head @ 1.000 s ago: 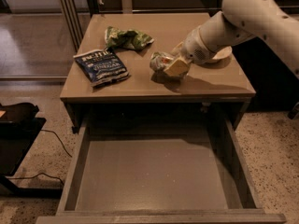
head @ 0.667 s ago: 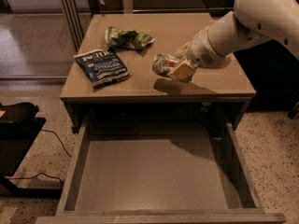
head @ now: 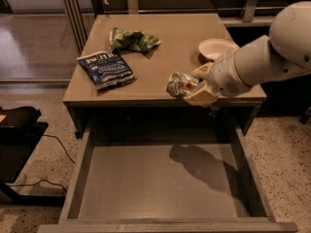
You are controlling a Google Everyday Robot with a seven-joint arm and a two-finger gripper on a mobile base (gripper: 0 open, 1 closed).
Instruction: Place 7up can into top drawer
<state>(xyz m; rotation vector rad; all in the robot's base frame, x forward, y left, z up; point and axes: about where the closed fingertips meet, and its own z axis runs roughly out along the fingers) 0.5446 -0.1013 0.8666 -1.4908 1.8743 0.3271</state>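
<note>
Carriage of the 7up can [head: 178, 84] has advanced: clamped sideways in the gripper [head: 193, 87], it has come forward off the bench [head: 180, 38] top to the front edge, just above the open top drawer [head: 77, 181], so lowering and release remain.

The cabinet top [head: 170, 57] carries a crumpled green chip bag [head: 133, 39] at the back left, a blue chip bag [head: 106, 69] nearer the front, and a white bowl [head: 216, 47] at the right. The gripper [head: 195, 87] hangs over its front edge, clasping the can [head: 178, 84].
</note>
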